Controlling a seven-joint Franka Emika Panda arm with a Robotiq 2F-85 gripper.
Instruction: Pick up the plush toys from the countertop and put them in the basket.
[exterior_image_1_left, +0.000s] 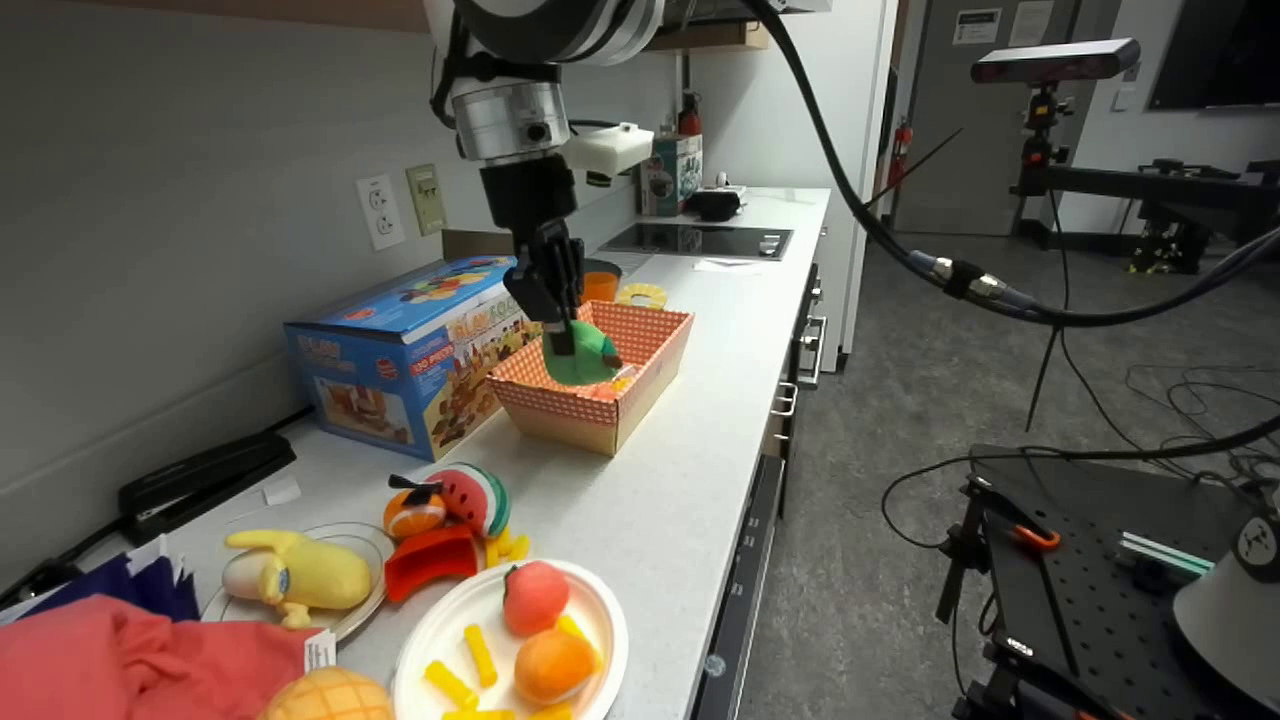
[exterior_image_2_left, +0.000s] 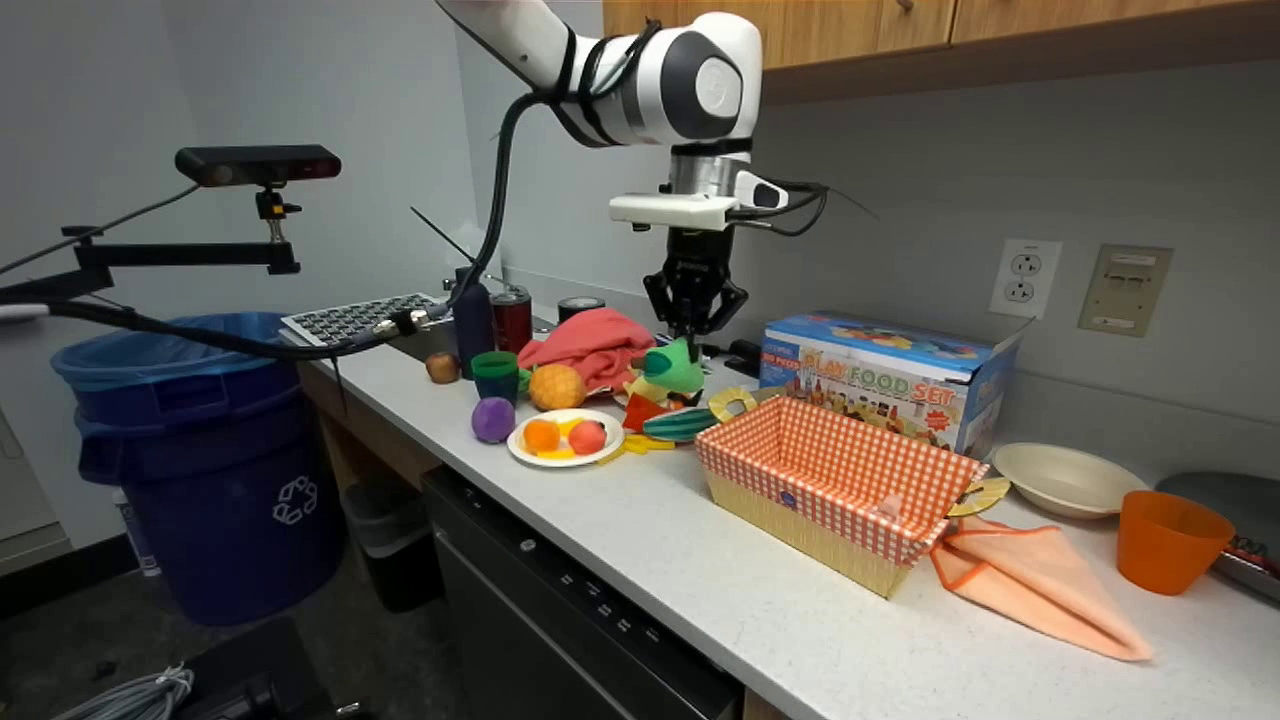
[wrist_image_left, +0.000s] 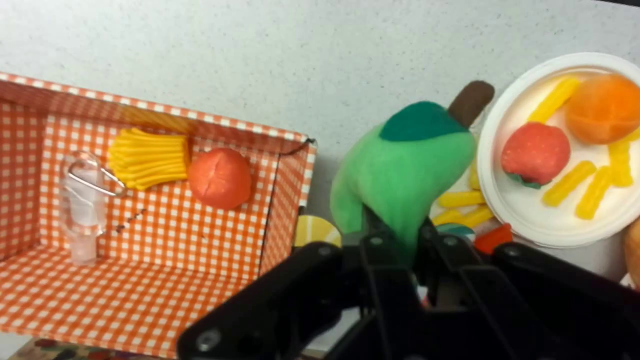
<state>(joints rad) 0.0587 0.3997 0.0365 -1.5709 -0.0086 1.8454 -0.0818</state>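
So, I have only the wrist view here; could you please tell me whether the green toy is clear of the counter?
Observer: Yes, both exterior views show the green toy hanging in the air.
Operator: Thank you; what lies past the basket, at the end farthest from the toy?
Observer: In an exterior view, a peach cloth lies just past that end.
Operator: And is there another toy past the white plate, on the side away from the basket?
Observer: Yes, in an exterior view a purple toy sits beside the plate there.
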